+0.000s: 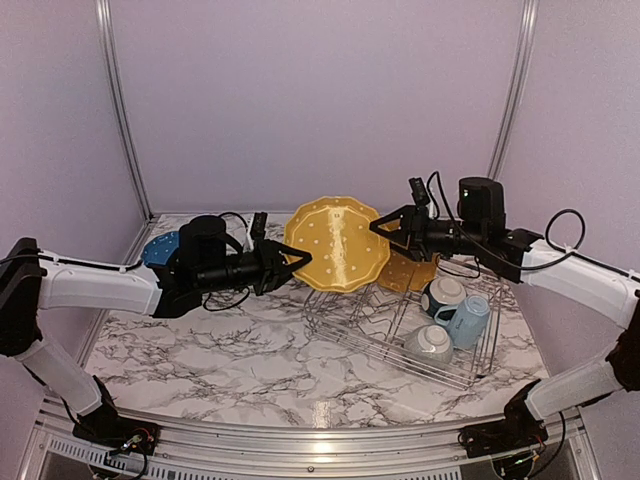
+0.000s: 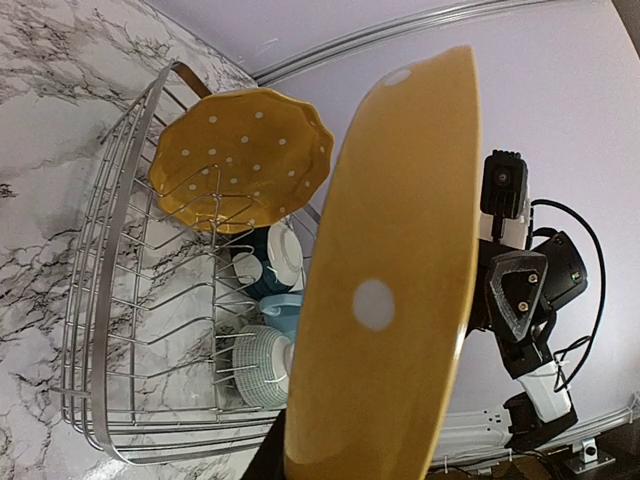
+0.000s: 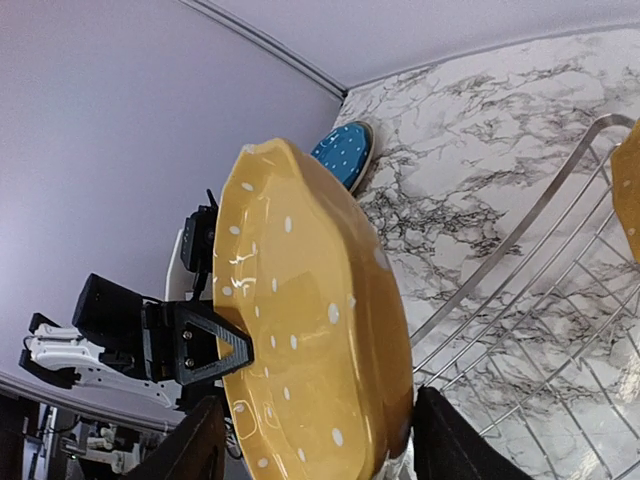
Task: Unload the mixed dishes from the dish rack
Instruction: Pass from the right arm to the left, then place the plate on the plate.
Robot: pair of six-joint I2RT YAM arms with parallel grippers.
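Above the far-left corner of the silver wire dish rack (image 1: 365, 328), the left gripper (image 1: 291, 262) clamps the rim of a yellow scalloped dotted plate (image 1: 335, 243); the right gripper (image 1: 384, 228) straddles the opposite rim, jaws parted.

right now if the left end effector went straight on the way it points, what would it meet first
Likely the right end effector, facing it across the plate the left end effector grips; depth is unclear.
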